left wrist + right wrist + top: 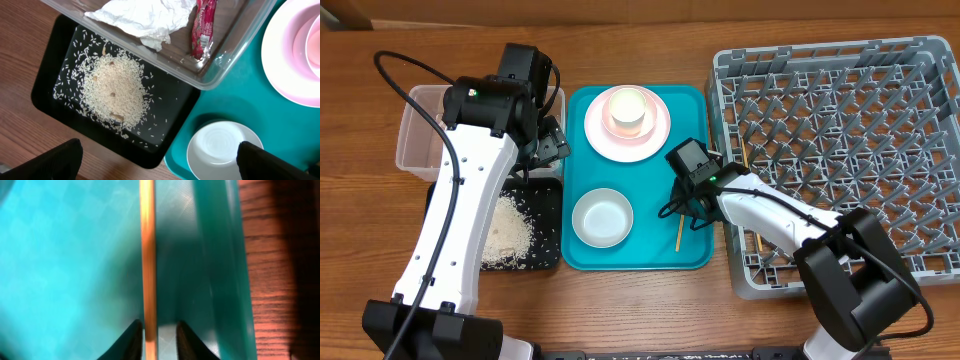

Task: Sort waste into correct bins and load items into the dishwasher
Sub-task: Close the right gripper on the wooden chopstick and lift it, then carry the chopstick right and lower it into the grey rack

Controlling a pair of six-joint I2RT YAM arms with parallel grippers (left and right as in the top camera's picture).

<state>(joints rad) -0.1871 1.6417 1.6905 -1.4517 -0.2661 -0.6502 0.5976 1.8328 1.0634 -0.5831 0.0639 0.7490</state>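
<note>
Right end effector [156, 339] sits low over the teal tray [650, 255], at its right edge, with its two fingertips [131, 341] standing either side of a chopstick [147, 255]. The jaws are only narrowly apart. One tip looks to be against the wood and the other shows a sliver of tray between, so I judge the stick straddled rather than firmly pinched.

The chopstick lies flat inside the tray, just beside the right rim and parallel to it. Its long axis runs front to back, straight out ahead of the fingers, so the jaws close across its thin width. In the overhead view its near end pokes out below the end effector.

The rack [920, 60] stands just right of the tray. The right arm is clearly the nearer one for this stick, and the carry would probably be a lift and a short swing to that side. A thin stick flat on a smooth tray could slip or roll as the jaws meet.

Left end effector [552, 140] hangs near the tray's left edge, spread wide and empty. Left of the tray, the tub [415, 140] holds the napkin [145, 17] and wrapper [202, 27], and the black tray [548, 200] holds the rice [508, 235]. On the teal tray, the cup [628, 110] rests on the plate [660, 135] and a bowl [602, 217] sits nearer the front.
</note>
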